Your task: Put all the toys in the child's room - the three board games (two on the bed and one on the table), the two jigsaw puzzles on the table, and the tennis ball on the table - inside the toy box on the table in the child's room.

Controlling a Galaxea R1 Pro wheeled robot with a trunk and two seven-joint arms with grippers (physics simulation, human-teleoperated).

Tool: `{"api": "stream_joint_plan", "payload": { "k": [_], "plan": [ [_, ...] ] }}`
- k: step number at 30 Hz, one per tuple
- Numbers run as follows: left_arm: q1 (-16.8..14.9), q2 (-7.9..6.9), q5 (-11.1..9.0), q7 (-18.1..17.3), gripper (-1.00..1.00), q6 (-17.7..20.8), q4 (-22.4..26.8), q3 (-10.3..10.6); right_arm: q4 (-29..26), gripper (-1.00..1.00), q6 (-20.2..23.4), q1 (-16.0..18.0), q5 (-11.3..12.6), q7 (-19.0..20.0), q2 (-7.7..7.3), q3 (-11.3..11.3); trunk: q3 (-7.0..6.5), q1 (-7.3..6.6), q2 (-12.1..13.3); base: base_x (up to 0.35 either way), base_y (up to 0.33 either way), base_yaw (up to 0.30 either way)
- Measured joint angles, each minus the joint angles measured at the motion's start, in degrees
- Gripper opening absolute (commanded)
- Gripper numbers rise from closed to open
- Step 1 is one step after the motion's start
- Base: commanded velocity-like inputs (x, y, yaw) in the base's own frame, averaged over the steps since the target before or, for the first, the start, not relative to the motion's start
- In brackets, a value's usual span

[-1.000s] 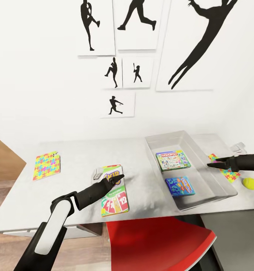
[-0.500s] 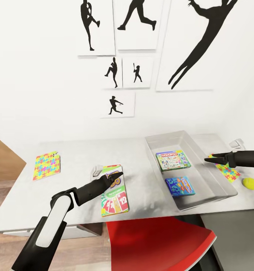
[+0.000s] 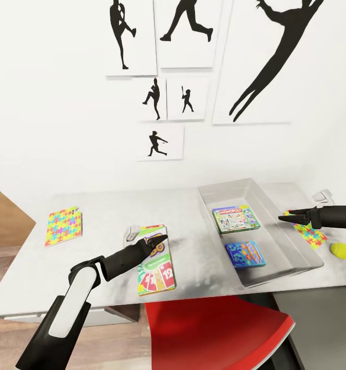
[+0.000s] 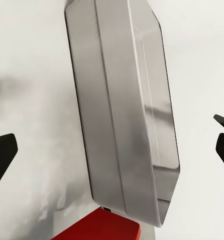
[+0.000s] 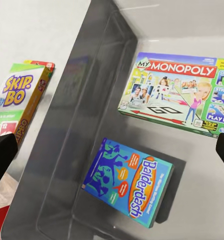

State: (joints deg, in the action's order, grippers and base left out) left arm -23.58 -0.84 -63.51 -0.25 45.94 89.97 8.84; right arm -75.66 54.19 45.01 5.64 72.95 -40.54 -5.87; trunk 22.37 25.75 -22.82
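The grey toy box (image 3: 288, 241) stands on the table (image 3: 101, 205) at the right. Inside it lie two board games, a Monopoly box (image 3: 236, 219) and a blue Balderdash box (image 3: 245, 254). A third board game, Skip-Bo (image 3: 156, 264), lies flat on the table. My left gripper (image 3: 161, 240) hovers open just above its far end. My right gripper (image 3: 283, 218) is open over the box's right rim, looking down on Monopoly (image 5: 174, 92) and Balderdash (image 5: 129, 182). One jigsaw puzzle (image 3: 64, 226) lies at the table's left, and another (image 3: 313, 236) is right of the box, beside the tennis ball (image 3: 341, 250).
A red chair (image 3: 214, 334) is pushed under the table's front edge, below the toy box. Black silhouette pictures (image 3: 165, 97) hang on the white wall behind. Small white fittings sit by Skip-Bo (image 3: 131, 235) and at the table's far right (image 3: 323, 195).
The right gripper has risen slightly and shifted a little toward the wall. The left arm's elbow has shifted slightly while its tip stays over Skip-Bo.
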Motion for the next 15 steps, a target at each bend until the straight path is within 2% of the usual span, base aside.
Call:
{"api": "stream_joint_plan", "payload": {
  "k": [15],
  "plan": [
    [0.0, 0.00, 0.0, 0.0, 1.00, 0.0, 0.0, 0.0, 0.0, 1.00, 0.0, 0.0, 0.0, 0.0, 0.00, 0.0, 0.00, 0.00, 0.0, 0.000, 0.000, 0.000]
  ]
}}
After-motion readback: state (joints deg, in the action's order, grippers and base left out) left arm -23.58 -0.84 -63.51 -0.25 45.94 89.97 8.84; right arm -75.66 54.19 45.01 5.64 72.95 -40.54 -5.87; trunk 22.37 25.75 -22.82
